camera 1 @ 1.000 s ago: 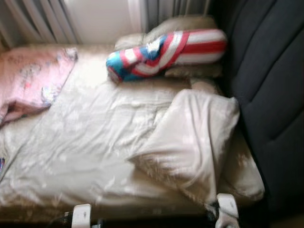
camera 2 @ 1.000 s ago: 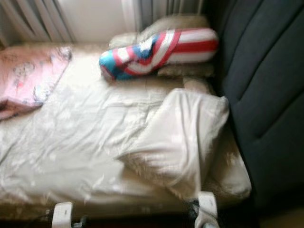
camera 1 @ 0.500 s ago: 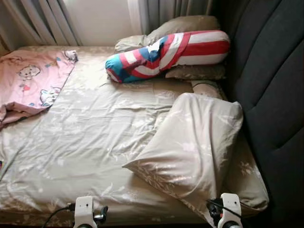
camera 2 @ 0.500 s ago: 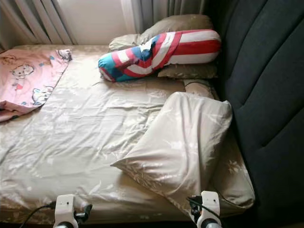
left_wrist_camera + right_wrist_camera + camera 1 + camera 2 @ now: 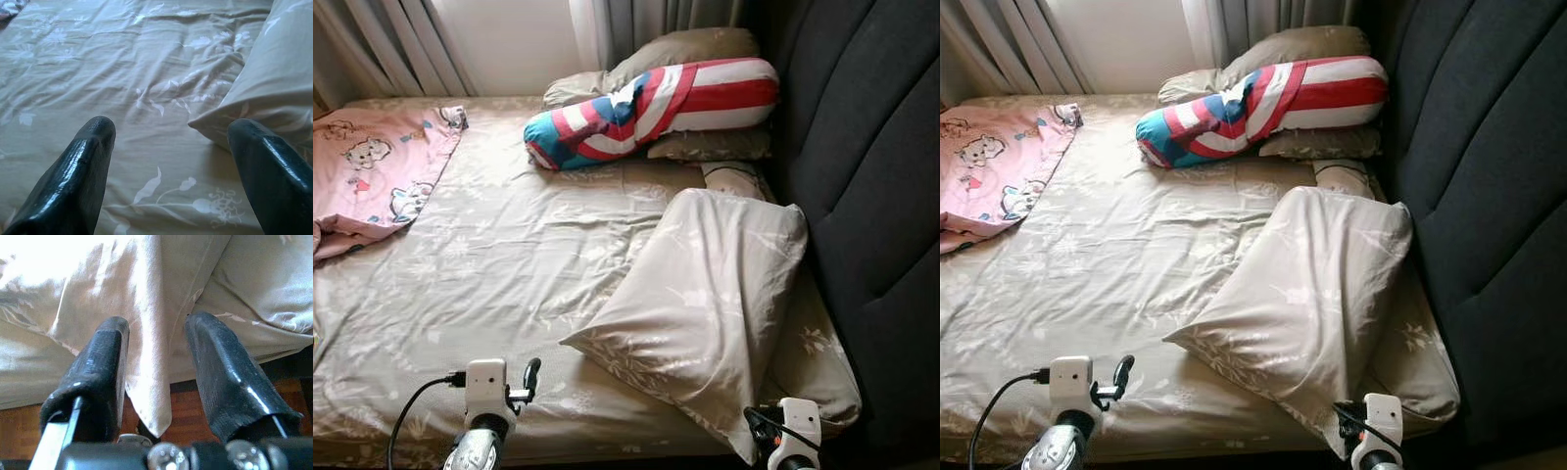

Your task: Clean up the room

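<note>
Black left pincer (image 5: 168,132) agape above bedsheet (image 5: 146,63)

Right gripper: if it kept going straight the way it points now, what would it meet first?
Probably the hanging corner of the beige pillow, which lies right between the open fingers of the right gripper. Beyond that is the bed edge; depth is hard to judge.

A wide bed (image 5: 489,264) filled the room's middle, its mattress under a beige sheet printed with pale leaves. Along the right side rose a dark padded headboard (image 5: 862,147) with stitched seams. At the far end, grey curtains (image 5: 372,49) hung beside a bright, pale wall (image 5: 509,44). Reddish wooden floor (image 5: 19,431) showed below the near bed edge.
</note>
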`<state>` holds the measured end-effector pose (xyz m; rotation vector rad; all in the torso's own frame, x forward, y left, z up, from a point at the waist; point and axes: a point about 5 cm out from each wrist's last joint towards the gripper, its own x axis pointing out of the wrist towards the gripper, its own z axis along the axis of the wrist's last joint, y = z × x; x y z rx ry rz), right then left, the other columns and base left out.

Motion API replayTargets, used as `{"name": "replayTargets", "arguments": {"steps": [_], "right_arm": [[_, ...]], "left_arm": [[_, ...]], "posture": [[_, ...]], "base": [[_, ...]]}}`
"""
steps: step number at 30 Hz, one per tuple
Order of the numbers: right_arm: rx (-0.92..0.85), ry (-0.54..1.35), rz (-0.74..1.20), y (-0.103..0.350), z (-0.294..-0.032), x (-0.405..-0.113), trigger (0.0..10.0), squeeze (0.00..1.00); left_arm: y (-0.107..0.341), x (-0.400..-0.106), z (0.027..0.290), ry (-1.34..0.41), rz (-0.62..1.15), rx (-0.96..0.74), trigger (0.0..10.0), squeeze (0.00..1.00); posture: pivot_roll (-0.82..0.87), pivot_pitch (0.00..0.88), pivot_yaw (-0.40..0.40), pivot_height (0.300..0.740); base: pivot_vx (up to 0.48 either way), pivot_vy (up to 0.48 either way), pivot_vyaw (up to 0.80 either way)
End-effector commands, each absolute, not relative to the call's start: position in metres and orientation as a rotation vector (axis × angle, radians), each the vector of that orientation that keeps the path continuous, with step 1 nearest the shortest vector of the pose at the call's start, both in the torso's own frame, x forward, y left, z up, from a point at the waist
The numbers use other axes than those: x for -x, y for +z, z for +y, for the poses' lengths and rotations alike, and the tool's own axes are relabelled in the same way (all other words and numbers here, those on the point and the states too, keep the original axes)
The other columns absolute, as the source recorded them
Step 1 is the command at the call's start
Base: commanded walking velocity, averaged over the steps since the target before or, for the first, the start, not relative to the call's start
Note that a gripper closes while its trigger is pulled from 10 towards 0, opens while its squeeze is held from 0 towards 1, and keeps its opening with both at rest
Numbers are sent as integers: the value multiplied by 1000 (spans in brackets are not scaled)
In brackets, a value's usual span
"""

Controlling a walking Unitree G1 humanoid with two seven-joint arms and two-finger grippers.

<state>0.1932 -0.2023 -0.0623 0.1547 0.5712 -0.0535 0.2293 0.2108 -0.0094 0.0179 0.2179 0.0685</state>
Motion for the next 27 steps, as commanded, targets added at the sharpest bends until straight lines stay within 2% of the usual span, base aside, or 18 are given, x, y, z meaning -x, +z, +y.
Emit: {"name": "replayTargets", "arguments": {"steps": [1,7,9,10,11,23,27], "right_arm": [[-166,-77,568,-64,-204,-187,10000,0],[-167,-84,525,-62,-206,-186,10000,0],[-126,-26,302,-29,-194,-230,10000,0],[-89,5,111,7,-183,-262,10000,0],[-82,8,78,14,-182,-267,10000,0],[-127,-24,5,27,-173,-267,10000,0],[-76,-44,13,26,-175,-263,10000,0]], "left_arm": [[-9,-222,211,53,203,-28,10000,0],[-3,-214,208,44,174,-27,10000,0],[-1,-214,207,45,167,-27,10000,0],[4,-217,207,44,148,-27,10000,0],[6,-218,207,43,141,-27,10000,0],[18,-215,202,33,118,-14,10000,0],[19,-215,202,42,124,-13,10000,0]], "posture": [[-107,102,2,740],[-109,97,3,740],[-111,94,3,740],[-120,97,4,740],[-122,98,4,740],[-126,88,17,740],[-123,84,20,740]], "base": [[0,0,0],[0,0,0],[0,0,0],[0,0,0],[0,0,0],[0,0,0],[0,0,0]]}}
